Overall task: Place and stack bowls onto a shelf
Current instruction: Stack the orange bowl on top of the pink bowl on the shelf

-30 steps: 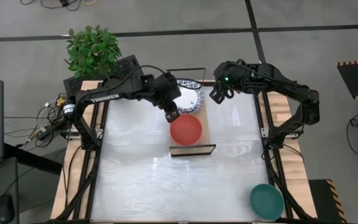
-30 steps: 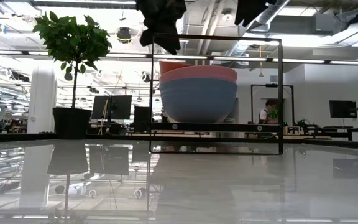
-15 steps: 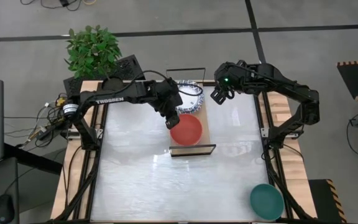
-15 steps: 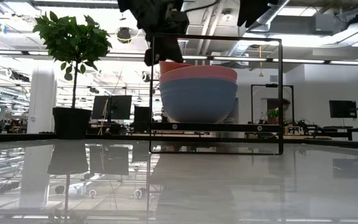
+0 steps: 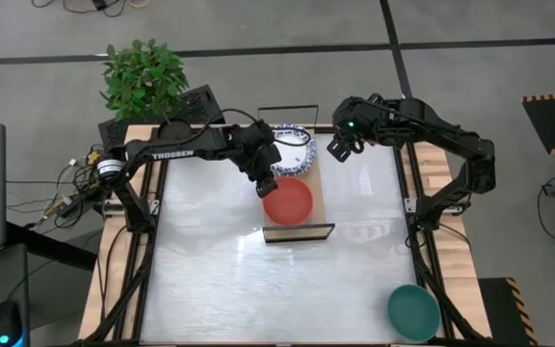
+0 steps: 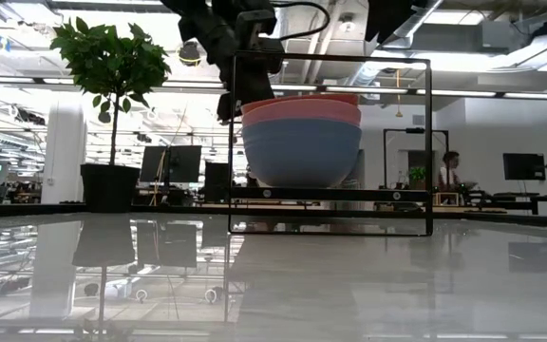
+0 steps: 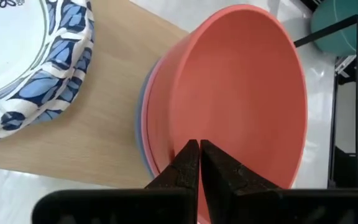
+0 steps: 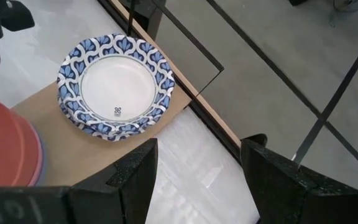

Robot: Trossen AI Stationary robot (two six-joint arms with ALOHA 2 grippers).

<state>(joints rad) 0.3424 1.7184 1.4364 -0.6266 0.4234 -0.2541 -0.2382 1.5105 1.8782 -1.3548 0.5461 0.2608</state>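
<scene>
On the shelf (image 5: 319, 198) sit two stacks: red bowl (image 5: 288, 201) over pink (image 6: 302, 112) and slate-blue (image 6: 302, 152), beside the white patterned bowls (image 8: 115, 86) (count unclear). One green bowl (image 5: 413, 310) occupies the table's (image 5: 220, 280) near-right corner. Left gripper (image 7: 199, 163) pressed together, empty, over the red rim; right gripper (image 8: 197, 163) spread.

The table (image 5: 258, 289) has a pale glossy top with wooden rails along both sides. On it, toward the far edge, stands the shelf (image 5: 323, 198), a narrow light-wood board with black wire frames at its two short ends. On the shelf, at the end nearer the table's middle, sits a stack of bowls (red (image 5: 288, 201) on top, then pink (image 6: 302, 112), then slate-blue (image 6: 302, 152)). Just beyond it on the shelf lie the white bowls with blue patterned rims (image 8: 116, 84). A dark green bowl (image 5: 413, 310) sits well apart from the shelf, at the table's near right corner.
</scene>
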